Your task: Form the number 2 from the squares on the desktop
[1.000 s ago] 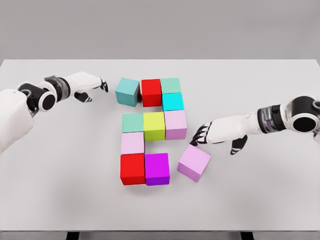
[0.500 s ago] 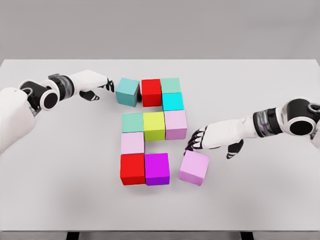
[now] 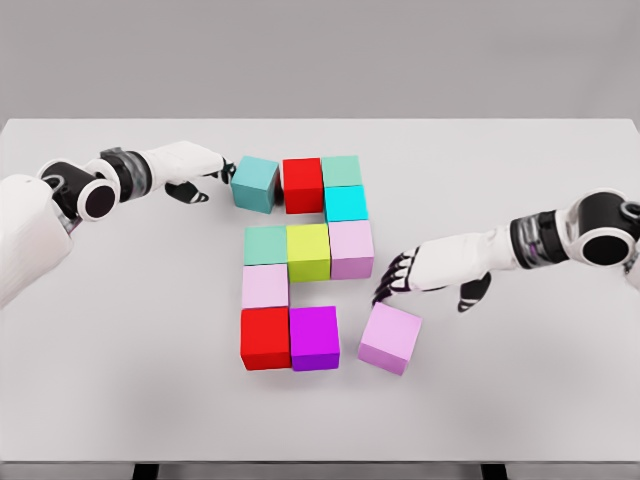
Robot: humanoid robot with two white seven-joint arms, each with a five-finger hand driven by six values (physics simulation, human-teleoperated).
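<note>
Nearest you, the bottom row of the figure is the unfinished part. The red cube and the magenta cube sit flush side by side, but the violet cube lies just off at their 3 o'clock, skewed and with a gap between it and the magenta one. Your right hand hovers at that cube's 12 o'clock, fingers loosely curled and grasping nothing, its fingertips right at the cube's far edge; whether they touch it is too close to call.

So the step in hand looks like closing the bottom stroke of the 2. Your next move calls for a nudge toward 9 o'clock, with a slight twist to square the violet cube up so it seats against the magenta one without shoving the row askew.

Farther back, the pale pink cube stands above the red one, and the middle row of mint cube, yellow-green cube and lilac cube looks tidy.

At the far end, the cyan cube, green cube and upper red cube are set, while the teal cube at their 9 o'clock is turned slightly. Your left hand sits at its 9 o'clock on the table, released, fingertips at its side, ready to push it square.
</note>
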